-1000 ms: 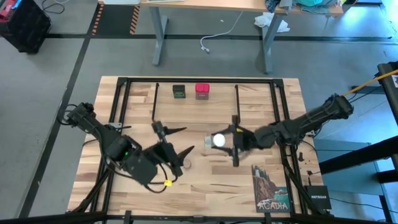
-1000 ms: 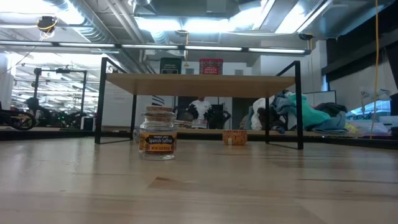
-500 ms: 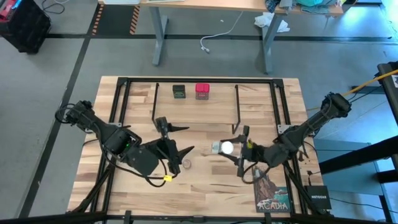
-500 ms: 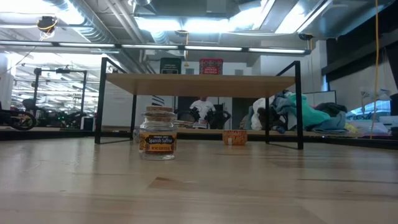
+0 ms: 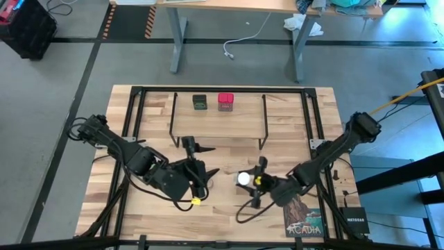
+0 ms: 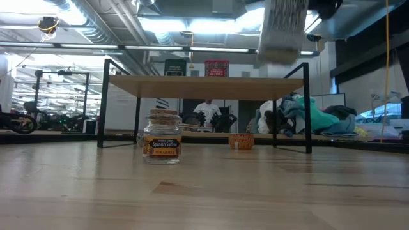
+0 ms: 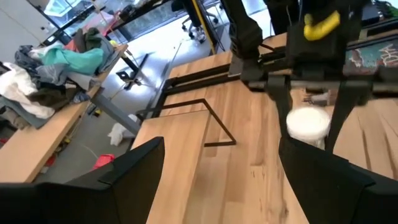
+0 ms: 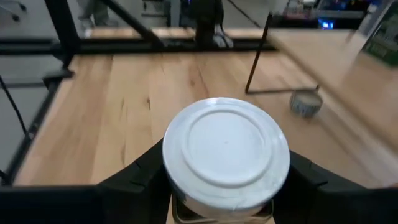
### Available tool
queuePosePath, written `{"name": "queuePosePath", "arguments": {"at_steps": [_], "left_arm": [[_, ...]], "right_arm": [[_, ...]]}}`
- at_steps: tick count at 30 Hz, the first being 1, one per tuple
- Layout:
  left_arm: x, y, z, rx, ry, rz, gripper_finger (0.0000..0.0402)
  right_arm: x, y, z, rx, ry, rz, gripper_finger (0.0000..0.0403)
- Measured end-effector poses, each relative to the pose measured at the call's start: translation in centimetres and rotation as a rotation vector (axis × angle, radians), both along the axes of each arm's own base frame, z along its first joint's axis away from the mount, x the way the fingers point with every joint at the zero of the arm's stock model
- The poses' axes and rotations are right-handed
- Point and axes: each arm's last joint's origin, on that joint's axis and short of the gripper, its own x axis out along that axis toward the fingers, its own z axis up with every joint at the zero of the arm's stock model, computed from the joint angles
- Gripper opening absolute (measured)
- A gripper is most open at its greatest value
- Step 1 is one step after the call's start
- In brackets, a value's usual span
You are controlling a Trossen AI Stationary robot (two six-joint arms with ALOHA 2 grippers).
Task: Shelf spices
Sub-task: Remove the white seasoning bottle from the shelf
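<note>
Above the table, right claw (image 5: pixel 251 186) grips white-capped jar (image 8: pixel 225 155); left claw (image 5: pixel 202 171) gapes.

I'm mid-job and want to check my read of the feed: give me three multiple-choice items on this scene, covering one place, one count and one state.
1. Where is the small cork-topped jar?
A. On the shelf
B. On the tabletop
C. In the left gripper

2. How many tins stand on the shelf?
A. None
B. Two
C. Four

3. What are the right gripper's fingers doing?
A. Holding the white-capped jar
B. Spread with nothing between them
C. Holding the red tin

Answers:
1 B: the low view shows the small cork-topped jar standing on the tabletop.
2 B: only the dark tin and the red tin sit on the shelf.
3 A: the right gripper has its fingers either side of the white-capped jar.
</note>
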Motion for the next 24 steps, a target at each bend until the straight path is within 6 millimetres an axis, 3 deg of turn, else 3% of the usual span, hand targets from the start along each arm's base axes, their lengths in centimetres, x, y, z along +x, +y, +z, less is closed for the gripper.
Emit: {"name": "queuePosePath", "arguments": {"at_steps": [14, 24], "left_arm": [[0.5, -1.5, -0.2, -0.031, -0.05, -0.029, 0.031], [0.2, -2.4, -0.4, -0.041, -0.079, -0.003, 0.031]], "right_arm": [[2.2, 0.5, -6.2, 0.012, 0.208, 0.082, 0.02], [3.2, -0.1, -6.2, 0.04, 0.21, 0.146, 0.02]]}}
